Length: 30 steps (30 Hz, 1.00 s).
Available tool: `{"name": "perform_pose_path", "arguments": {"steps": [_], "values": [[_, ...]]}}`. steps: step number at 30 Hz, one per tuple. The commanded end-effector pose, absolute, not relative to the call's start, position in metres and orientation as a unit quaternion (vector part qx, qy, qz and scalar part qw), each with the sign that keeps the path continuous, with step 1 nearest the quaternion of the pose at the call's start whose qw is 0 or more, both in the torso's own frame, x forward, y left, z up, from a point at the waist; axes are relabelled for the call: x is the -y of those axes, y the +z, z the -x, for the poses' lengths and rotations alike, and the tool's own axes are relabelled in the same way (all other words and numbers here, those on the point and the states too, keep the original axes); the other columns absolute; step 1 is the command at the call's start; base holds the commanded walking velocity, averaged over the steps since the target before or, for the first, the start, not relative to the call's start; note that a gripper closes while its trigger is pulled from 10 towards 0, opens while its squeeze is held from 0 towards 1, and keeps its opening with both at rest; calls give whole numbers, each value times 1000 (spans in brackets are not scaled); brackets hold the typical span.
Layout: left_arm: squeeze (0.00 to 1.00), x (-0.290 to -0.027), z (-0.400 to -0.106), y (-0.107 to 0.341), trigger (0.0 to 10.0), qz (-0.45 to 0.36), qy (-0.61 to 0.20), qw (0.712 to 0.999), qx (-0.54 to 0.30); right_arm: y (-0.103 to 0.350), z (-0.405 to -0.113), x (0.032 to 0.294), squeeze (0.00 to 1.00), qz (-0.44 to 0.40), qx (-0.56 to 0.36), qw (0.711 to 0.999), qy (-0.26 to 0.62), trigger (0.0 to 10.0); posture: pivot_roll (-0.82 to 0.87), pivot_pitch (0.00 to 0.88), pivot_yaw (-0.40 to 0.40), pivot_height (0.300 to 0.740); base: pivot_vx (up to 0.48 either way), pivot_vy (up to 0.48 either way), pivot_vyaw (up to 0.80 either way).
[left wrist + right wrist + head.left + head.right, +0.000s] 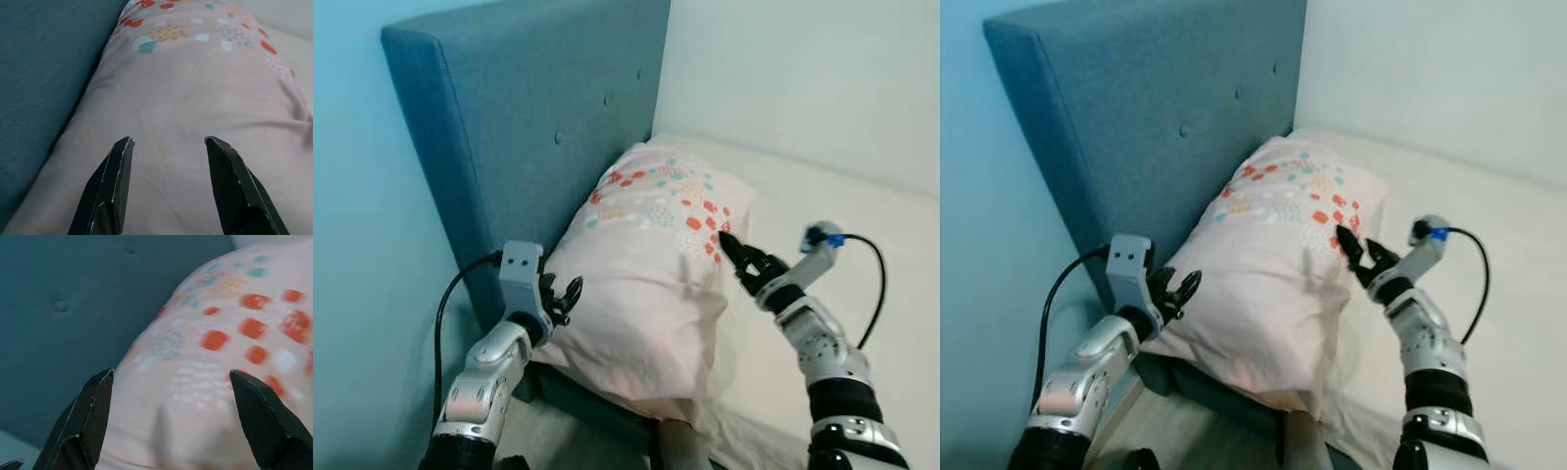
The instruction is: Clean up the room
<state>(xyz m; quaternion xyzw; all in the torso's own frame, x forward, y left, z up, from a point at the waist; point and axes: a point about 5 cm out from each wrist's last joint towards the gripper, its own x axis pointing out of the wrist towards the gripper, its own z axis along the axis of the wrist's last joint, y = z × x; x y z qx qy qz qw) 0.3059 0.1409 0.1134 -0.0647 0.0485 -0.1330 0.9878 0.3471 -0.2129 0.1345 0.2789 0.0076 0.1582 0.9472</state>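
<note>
Bright, even, soft daylight, no glare. Faint shadow under the pillow point(651, 279) along the headboard point(538, 127). Head views sharp; right wrist view motion-blurred, pattern smeared; left wrist view slightly soft.

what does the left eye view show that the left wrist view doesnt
The left eye view alone takes in both arms and the right gripper open at the pillow's patterned end. The left wrist view alone gives a close look along the left gripper, its two black fingers spread open just over the plain pink fabric. Both share the pillow lying against the blue headboard.
</note>
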Motion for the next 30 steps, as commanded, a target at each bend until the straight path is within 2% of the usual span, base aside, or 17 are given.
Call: {"name": "perform_pose_path", "arguments": {"steps": [1,9,10,11,13,16,19,21,26,28,30], "values": [[0,-148,-301,103,10000,63,-119,989,-59,132,-344,205,0,-277,-12,943,182,10000,-24,0,-38,590,0,0,0],[0,-167,-289,71,10000,74,-86,988,-104,118,-339,190,0,-278,-28,939,199,10000,-19,0,-30,609,0,0,0],[0,-175,-284,61,10000,122,-60,984,-119,107,-335,186,0,-276,-47,938,204,10000,-19,0,-33,619,0,0,0],[0,-175,-284,61,10000,122,-60,984,-119,107,-335,186,0,-276,-47,938,204,10000,-19,0,-33,619,0,0,0],[0,-180,-282,55,10000,182,-42,974,-132,94,-330,182,0,-266,-73,938,208,10000,-18,0,-34,628,-240,0,0],[0,-182,-279,51,10000,185,-38,973,-137,85,-326,179,0,-265,-89,937,210,10000,-15,0,-38,633,-480,0,0],[0,-189,-273,41,10000,184,-27,972,-145,63,-317,174,0,-262,-130,934,204,10000,-11,0,-38,642,0,0,0],[0,-199,-263,24,10000,164,-18,972,-169,34,-303,175,0,-262,-181,932,176,10000,-9,0,-39,657,0,0,0],[0,-204,-255,11,10000,155,-12,969,-194,18,-293,181,0,-261,-211,930,148,10000,-6,0,-38,666,0,0,0],[0,-213,-244,-10,10000,192,26,953,-235,-1,-277,187,0,-263,-243,926,118,10000,-10,0,-35,676,-240,0,0],[0,-216,-238,-19,10000,196,37,946,-254,-10,-269,189,0,-265,-257,923,108,10000,-12,0,-36,681,-480,0,0]]}}
